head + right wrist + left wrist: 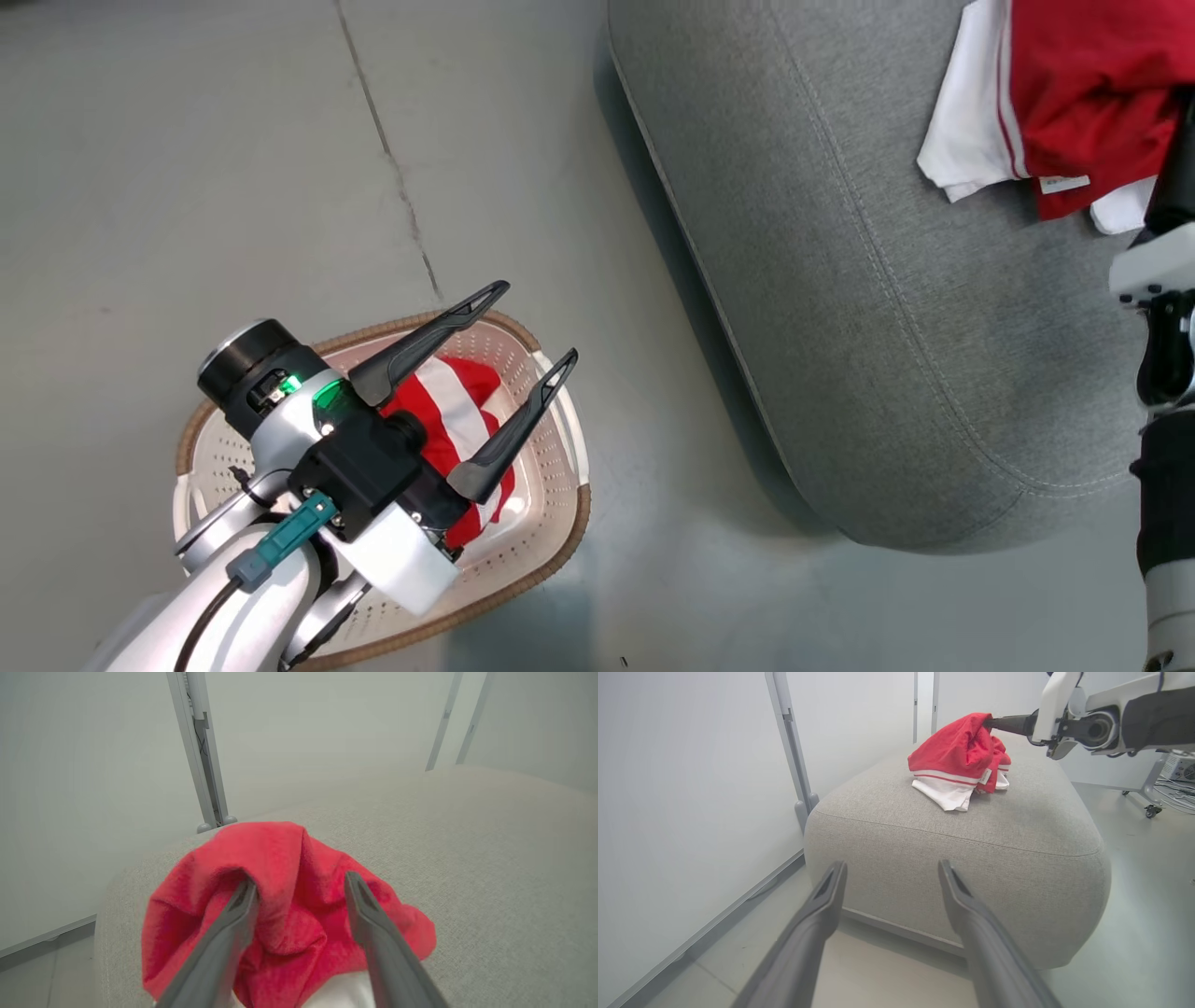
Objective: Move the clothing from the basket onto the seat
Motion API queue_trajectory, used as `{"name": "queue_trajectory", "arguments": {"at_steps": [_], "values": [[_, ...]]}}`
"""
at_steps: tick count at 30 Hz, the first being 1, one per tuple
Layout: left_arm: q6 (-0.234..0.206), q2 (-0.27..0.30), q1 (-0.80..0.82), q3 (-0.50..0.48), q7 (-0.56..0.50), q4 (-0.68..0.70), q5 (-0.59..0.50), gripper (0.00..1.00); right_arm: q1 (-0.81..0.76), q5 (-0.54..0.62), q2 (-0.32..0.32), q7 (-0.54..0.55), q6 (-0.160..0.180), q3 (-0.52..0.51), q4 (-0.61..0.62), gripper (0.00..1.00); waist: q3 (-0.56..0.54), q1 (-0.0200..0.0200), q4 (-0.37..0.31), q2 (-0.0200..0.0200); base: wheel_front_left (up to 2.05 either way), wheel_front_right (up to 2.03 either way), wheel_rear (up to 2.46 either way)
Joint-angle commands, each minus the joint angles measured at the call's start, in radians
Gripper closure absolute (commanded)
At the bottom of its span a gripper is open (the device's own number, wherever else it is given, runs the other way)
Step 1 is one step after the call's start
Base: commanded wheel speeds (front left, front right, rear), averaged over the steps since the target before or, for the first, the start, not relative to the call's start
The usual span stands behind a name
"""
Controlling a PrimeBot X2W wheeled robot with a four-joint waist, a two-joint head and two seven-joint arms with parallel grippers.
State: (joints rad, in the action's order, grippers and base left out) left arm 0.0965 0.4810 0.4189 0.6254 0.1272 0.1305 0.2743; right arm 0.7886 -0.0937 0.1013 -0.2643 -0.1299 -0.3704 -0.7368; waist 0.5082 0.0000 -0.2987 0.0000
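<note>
Left gripper, fingers spread and empty, hovers over the basket on the floor, where one striped red garment lies. Right gripper, fingers spread, tips pushed into the folds of a second red garment heaped on the far right of the seat.

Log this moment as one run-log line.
left gripper: open, over cream perforated plastic basket | basket: red-and-white striped garment inside | right gripper: open, amid red fabric garment on grey woven-fabric sofa

Bare seat lies open beside the heaped clothing.
</note>
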Motion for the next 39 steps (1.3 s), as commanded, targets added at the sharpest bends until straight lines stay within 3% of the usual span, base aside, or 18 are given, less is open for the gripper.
{"name": "queue_trajectory", "arguments": {"at_steps": [1,7,15,22,39], "values": [[-0.007,-0.005,-0.001,-0.001,0.007,-0.005,0.004,0.00,-0.021,0.002,0.000,-0.001,-0.002,-0.004,0.005,0.00,-0.026,0.0000,0.006,0.0000,0.00,0.00,0.00],[-0.041,-0.043,-0.049,-0.005,0.032,-0.048,0.043,0.00,-0.128,-0.009,-0.019,-0.001,-0.002,0.008,0.034,0.00,-0.114,0.0000,0.031,0.0000,0.00,0.00,0.00],[-0.096,-0.071,-0.114,-0.038,0.063,-0.108,0.094,0.00,-0.303,-0.038,-0.040,-0.001,-0.002,0.084,0.187,0.00,-0.228,0.0000,0.087,0.0000,0.00,0.00,0.00],[-0.156,-0.101,-0.178,-0.080,0.089,-0.146,0.144,0.00,-0.441,-0.061,-0.048,-0.001,-0.002,0.183,0.356,0.00,-0.308,0.0000,0.164,0.0000,0.00,0.00,0.00],[-0.242,-0.128,-0.288,-0.162,0.122,-0.217,0.211,0.00,-0.661,-0.121,-0.048,0.108,-0.002,0.338,0.555,0.00,-0.439,0.0000,0.350,0.0000,0.00,0.00,0.00]]}}
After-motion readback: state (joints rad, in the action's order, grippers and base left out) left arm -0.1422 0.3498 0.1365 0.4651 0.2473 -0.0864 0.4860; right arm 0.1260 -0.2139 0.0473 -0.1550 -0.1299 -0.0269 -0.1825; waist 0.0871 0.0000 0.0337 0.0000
